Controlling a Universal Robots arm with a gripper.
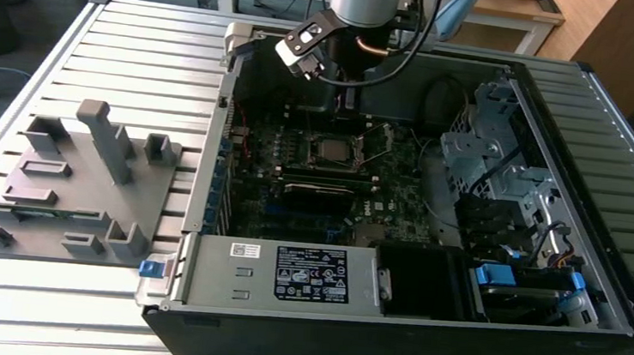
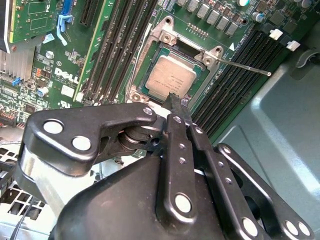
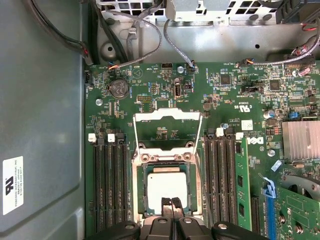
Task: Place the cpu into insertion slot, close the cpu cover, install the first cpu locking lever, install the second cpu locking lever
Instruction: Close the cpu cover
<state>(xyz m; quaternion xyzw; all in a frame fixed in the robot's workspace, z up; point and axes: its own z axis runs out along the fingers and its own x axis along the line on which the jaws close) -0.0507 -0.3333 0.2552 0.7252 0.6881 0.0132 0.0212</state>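
The cpu (image 3: 167, 187) lies flat in the insertion slot (image 3: 144, 190) on the green motherboard, its silver-grey face up; it also shows in the second wrist view as the cpu (image 2: 170, 77) and in the exterior view as the cpu (image 1: 331, 150). The cpu cover (image 3: 167, 114) is swung open and lies back beyond the socket, with the board showing through its cut-out. A thin locking lever (image 2: 245, 66) sticks out free beside the socket. My gripper (image 3: 171, 202) hangs just over the cpu's near edge, fingers shut together with nothing between them. The gripper (image 1: 346, 107) reaches down into the open case.
Long black memory slots (image 3: 107, 185) flank the socket on both sides. A finned heatsink (image 3: 300, 140) and cables (image 3: 150, 30) lie nearby. The case walls, the drive cage (image 1: 502, 168) and the power supply (image 1: 285, 274) box in the board. A grey fixture (image 1: 75, 182) stands on the table.
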